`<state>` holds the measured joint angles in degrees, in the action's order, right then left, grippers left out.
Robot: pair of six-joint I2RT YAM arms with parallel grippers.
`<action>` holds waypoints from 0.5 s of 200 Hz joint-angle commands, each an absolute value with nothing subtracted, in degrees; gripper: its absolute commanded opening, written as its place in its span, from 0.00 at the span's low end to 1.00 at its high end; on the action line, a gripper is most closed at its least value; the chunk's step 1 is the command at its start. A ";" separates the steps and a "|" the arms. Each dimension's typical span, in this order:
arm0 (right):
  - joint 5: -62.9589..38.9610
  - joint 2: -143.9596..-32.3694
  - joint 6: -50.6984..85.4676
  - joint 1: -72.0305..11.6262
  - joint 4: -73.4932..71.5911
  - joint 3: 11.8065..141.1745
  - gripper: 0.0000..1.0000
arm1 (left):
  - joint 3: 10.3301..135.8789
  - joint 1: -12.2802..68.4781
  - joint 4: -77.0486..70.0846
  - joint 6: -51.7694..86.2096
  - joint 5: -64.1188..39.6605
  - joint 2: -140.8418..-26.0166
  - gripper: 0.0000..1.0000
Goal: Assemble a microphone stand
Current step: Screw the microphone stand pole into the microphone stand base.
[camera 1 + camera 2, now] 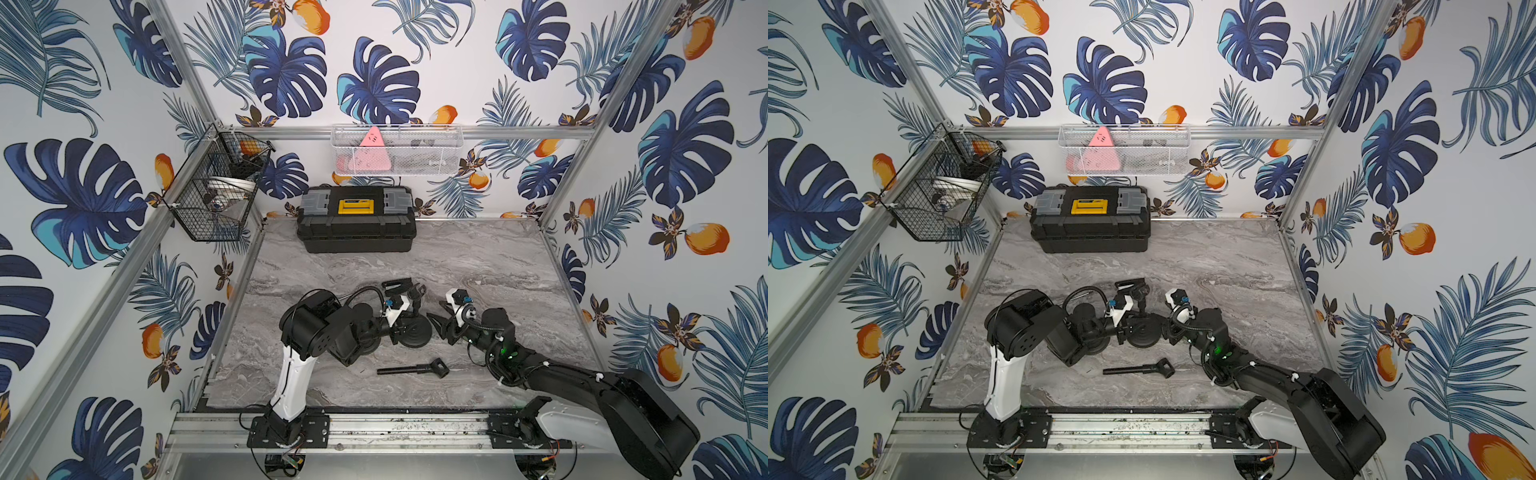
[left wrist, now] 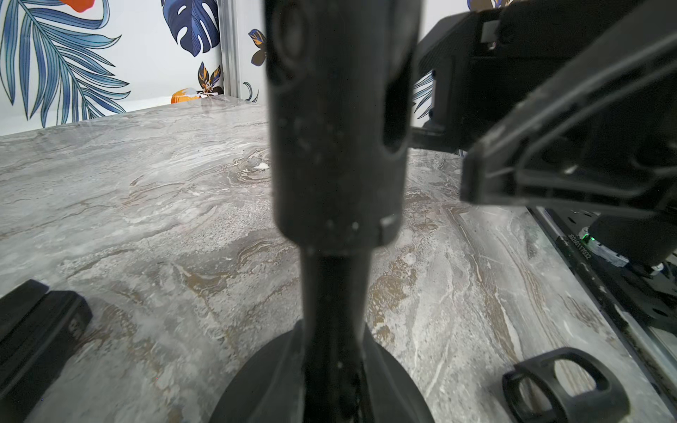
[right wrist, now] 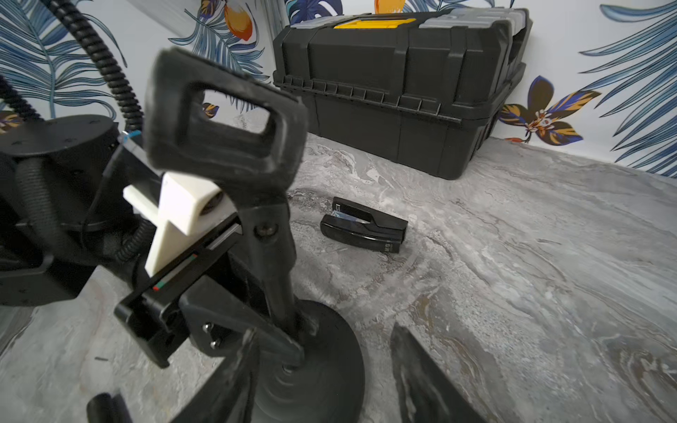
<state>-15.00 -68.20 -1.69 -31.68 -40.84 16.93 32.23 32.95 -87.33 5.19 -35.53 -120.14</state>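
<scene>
Black round base (image 1: 417,340) stands mid-desk in both top views, the left hand (image 1: 402,329) low beside it, forearm near level; a loose rod (image 1: 411,369) lies toward the front edge. Left wrist view: the upright post (image 2: 337,146) fills the frame, that hand clamped on it. Right wrist view: right hand (image 3: 324,329) spread and empty, flanking the base. Judged: post seated; next, the right takes hold of the post and the left lets go.

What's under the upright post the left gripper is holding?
The round base, flat on the marble table. The post meets its centre, but the left gripper covers the joint, so seating cannot be judged.
</scene>
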 commanded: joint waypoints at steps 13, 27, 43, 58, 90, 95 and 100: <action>-33.35 -70.99 -5.14 -26.37 -38.10 19.89 0.58 | 32.43 33.56 -88.07 5.10 -36.07 -120.49 0.12; -34.16 -72.26 -7.04 -26.37 -37.51 21.59 0.59 | 32.43 33.71 -88.07 5.16 -36.00 -120.32 0.12; -38.70 -73.39 -9.99 -24.61 -36.18 23.41 0.61 | 32.34 33.75 -88.00 5.03 -35.97 -120.15 0.13; -39.47 -75.20 -11.94 -24.52 -34.02 25.91 0.61 | 32.43 33.75 -87.81 5.02 -35.98 -120.06 0.13; -42.00 -79.25 -14.95 -24.51 -31.91 30.37 0.61 | 32.52 33.75 -87.81 5.34 -36.21 -119.97 0.13; -42.57 -79.71 -14.98 -24.48 -32.27 30.69 0.62 | 32.52 33.82 -87.65 5.34 -36.19 -119.90 0.13; -43.27 -80.16 -15.26 -24.44 -32.57 31.00 0.62 | 32.52 33.75 -87.55 5.28 -36.14 -119.88 0.13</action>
